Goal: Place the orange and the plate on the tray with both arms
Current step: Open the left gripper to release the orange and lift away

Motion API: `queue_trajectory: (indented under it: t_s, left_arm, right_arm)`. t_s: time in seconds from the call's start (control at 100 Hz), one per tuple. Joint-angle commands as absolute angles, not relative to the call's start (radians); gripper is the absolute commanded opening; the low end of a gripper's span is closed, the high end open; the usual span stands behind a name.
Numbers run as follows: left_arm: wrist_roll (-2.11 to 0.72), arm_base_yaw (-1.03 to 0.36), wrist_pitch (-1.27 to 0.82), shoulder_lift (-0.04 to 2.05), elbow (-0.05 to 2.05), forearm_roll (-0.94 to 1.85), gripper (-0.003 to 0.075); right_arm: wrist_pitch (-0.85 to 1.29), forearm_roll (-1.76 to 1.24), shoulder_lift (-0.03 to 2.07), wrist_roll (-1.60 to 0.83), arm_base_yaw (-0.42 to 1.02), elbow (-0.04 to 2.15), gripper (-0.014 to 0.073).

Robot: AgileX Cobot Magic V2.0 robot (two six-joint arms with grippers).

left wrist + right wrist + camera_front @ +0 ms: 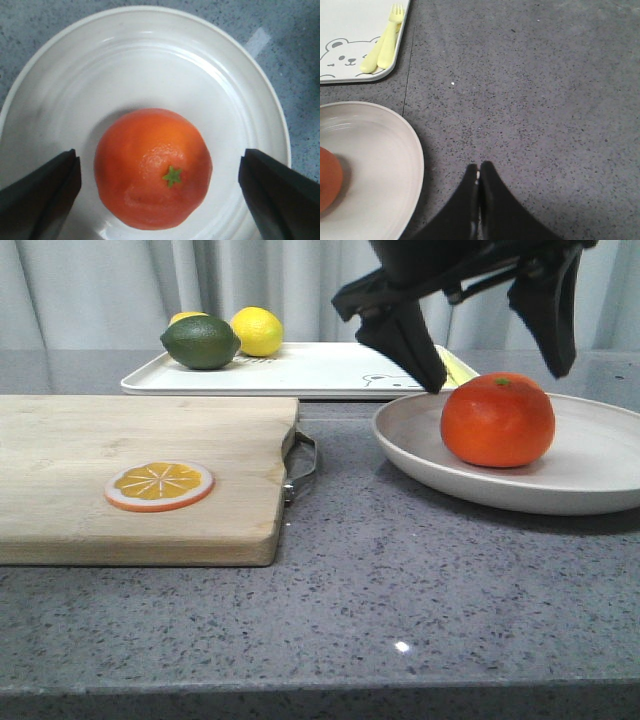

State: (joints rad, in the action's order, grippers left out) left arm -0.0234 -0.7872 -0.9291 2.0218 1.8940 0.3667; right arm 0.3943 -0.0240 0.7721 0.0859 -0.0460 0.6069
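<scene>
Left end effector (495, 365), fingers spread wide, hangs above the orange (498, 420), which sits between them on the plate (420, 455) on the counter (400, 590). Right end effector (479, 176), clenched empty, is beside the plate. The tray (310, 370) lies at 11 o'clock.

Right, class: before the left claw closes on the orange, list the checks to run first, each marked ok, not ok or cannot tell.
1. Left claw open wide: ok, one finger either side of the orange.
2. Orange centred between the fingers: ok in the left wrist view.
3. Claw low enough to grip: cannot tell; in the front view the fingertips look above the fruit.
4. Orange resting on the plate: ok.
5. Tray has room: ok, though a lime, lemon and fork sit on it.
6. Right claw ready for the plate: not ok, shut, off the rim.
</scene>
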Motion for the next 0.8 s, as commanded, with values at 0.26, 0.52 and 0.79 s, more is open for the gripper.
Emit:
queue_trajectory:
  t_s: [0.26,0.52,0.79]
  left_arm:
    - [-0.026,-0.701,-0.924,1.758,1.937,0.334,0.0265]
    - [-0.026,-0.600,-0.978,1.588,1.925,0.226,-0.0018]
    - [-0.026,-0.582,-0.937,1.395,1.768,0.142,-0.0019]
  right_arm:
    - [0.323,-0.025,0.774,0.081,-0.050,0.644,-0.0059]
    - [0.323,-0.025,0.774,0.081,-0.050,0.644,-0.0059]
    - [0.328,-0.025,0.774,0.081,-0.050,0.644,-0.0059]
